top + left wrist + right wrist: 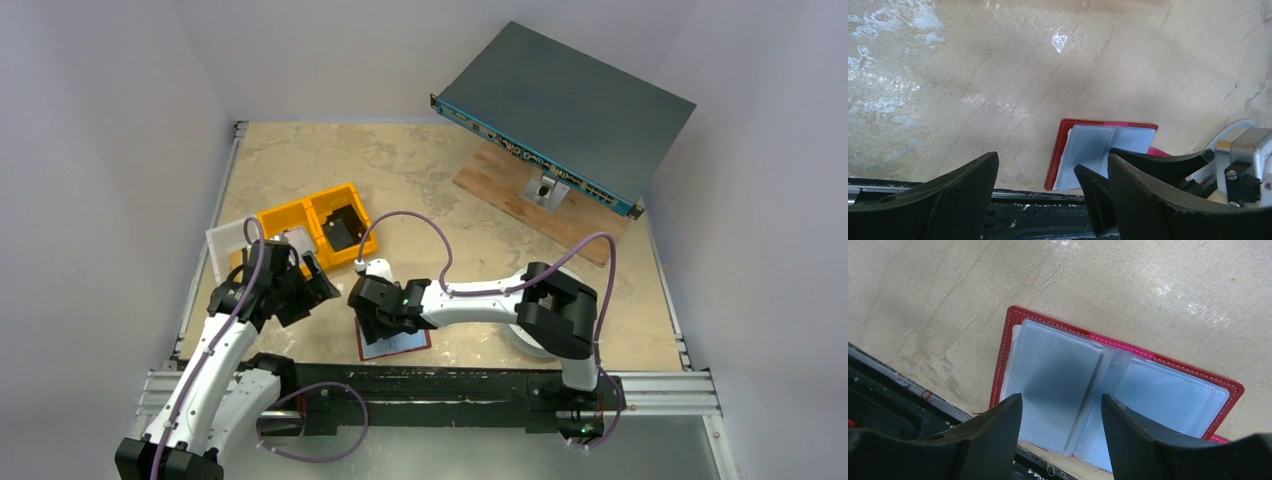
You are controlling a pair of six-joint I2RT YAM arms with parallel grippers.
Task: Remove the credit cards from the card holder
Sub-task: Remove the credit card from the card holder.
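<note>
The card holder (pixel 1120 390) lies open and flat on the table near the front edge, with a red border and pale blue-grey sleeves inside; it also shows in the top view (pixel 398 346) and the left wrist view (pixel 1083 150). I cannot tell separate credit cards from the sleeves, and no golden-yellow card shows. My right gripper (pixel 1062 397) is open and empty just above the holder's left page, near its centre fold (pixel 378 328). My left gripper (pixel 1052 156) is open and empty, to the left of the holder (pixel 320 280).
A yellow bin (pixel 300 212) holding a black part and a silvery part, and a white bin (pixel 228 240) stand behind the left arm. A grey rack unit (pixel 565 110) on a wooden board sits at the back right. A black rail (pixel 450 385) runs along the front edge.
</note>
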